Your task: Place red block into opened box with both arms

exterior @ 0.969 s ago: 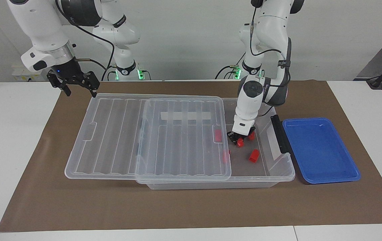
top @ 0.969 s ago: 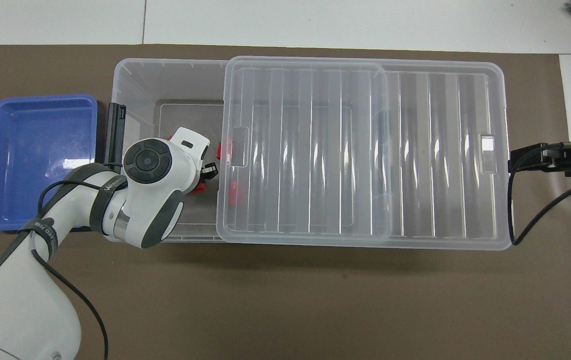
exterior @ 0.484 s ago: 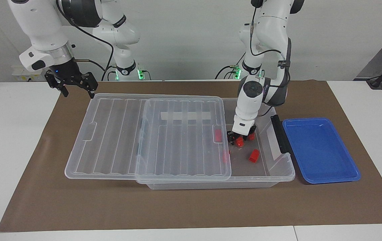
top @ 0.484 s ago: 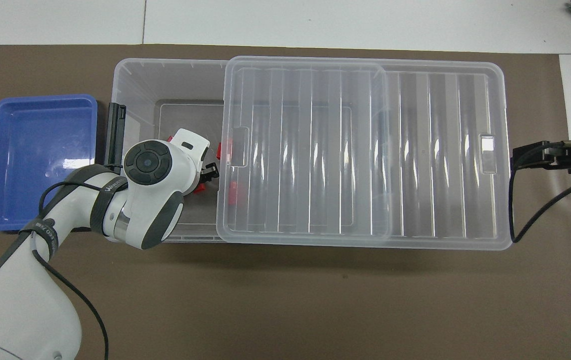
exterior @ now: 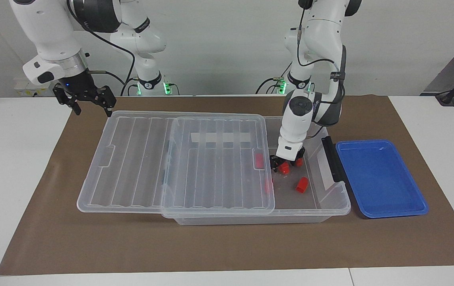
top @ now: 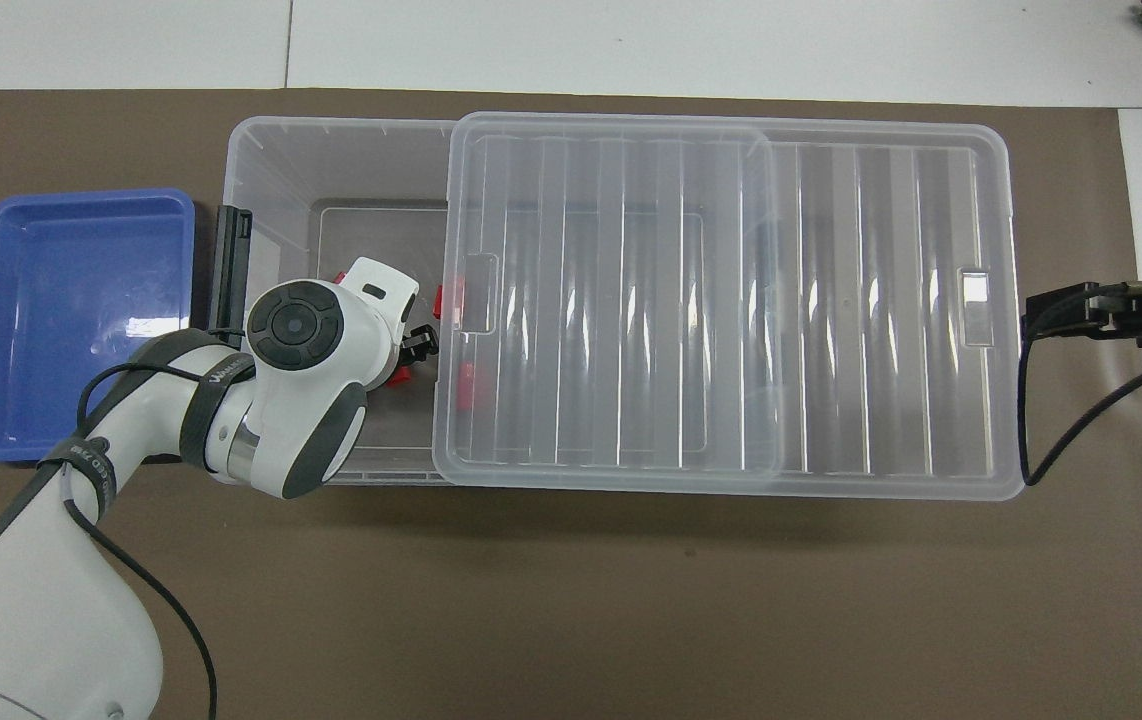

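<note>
The clear box [exterior: 332,206] stands with its ribbed lid [exterior: 151,167] slid toward the right arm's end, so the end by the left arm is uncovered. My left gripper [exterior: 285,165] reaches down into that uncovered end. It is open, its fingers on either side of a red block [exterior: 285,170] that rests on the box floor. Several more red blocks lie in the box, two [exterior: 301,184] in the open part and two at or under the lid. The left arm's wrist [top: 296,325] hides most of that gripper in the overhead view. My right gripper [exterior: 92,108] hangs open above the lid's end.
A blue tray [exterior: 380,178] sits on the brown mat beside the box at the left arm's end of the table. The box's dark latch [exterior: 331,159] stands between the tray and the box. The mat [exterior: 227,246] spreads farther from the robots than the box.
My left gripper has opened and let go of the red block, which now rests on the box floor. The right gripper has drawn slightly away from the lid's end.
</note>
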Controlling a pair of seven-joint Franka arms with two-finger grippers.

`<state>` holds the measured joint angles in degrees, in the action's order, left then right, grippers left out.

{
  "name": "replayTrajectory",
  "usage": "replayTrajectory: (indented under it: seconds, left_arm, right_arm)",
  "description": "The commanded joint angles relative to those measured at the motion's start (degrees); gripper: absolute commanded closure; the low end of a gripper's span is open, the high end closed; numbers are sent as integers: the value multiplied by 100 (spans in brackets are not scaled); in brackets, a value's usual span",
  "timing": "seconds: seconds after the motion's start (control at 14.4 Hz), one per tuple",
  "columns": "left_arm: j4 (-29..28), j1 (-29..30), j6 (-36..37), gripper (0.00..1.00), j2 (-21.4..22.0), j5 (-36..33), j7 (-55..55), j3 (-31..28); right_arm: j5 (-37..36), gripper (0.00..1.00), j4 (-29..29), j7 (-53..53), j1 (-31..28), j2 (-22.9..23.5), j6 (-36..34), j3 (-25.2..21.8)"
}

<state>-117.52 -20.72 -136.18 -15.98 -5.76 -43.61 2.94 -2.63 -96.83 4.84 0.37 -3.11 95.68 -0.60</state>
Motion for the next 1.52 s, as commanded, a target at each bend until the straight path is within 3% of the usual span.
replayTrajectory:
  seconds: [0.0,0.35,0.55,0.76,1.11,1.25,1.45]
  left_arm:
    - [395,-90,940,2,261,-75,-16,-65]
    - [958,-20,2401,0,964,-40,54,-100]
    - [1730,58,3665,0,1246,-83,193,-170]
    - [2111,795,4467,0,1719,-40,1868,-250]
    - [2181,2051,5075,0,2230,144,3689,-250]
    - [2216,2212,5119,0,2336,163,4349,-276]
    - [2032,2186,5093,0,2503,163,4413,-285]
  right_arm:
    - [-71,0,-90,79,-20,-41,109,24]
    - [-71,0,-99,70,-20,-41,118,24]
    - [-71,0,-99,70,-20,-49,118,24]
    - [-71,0,-99,79,-20,-49,118,24]
    - [-71,0,-125,44,-72,-41,205,24]
    - [-71,2,-161,35,-134,38,424,16]
    - [-71,8,-161,-350,-397,275,836,16]
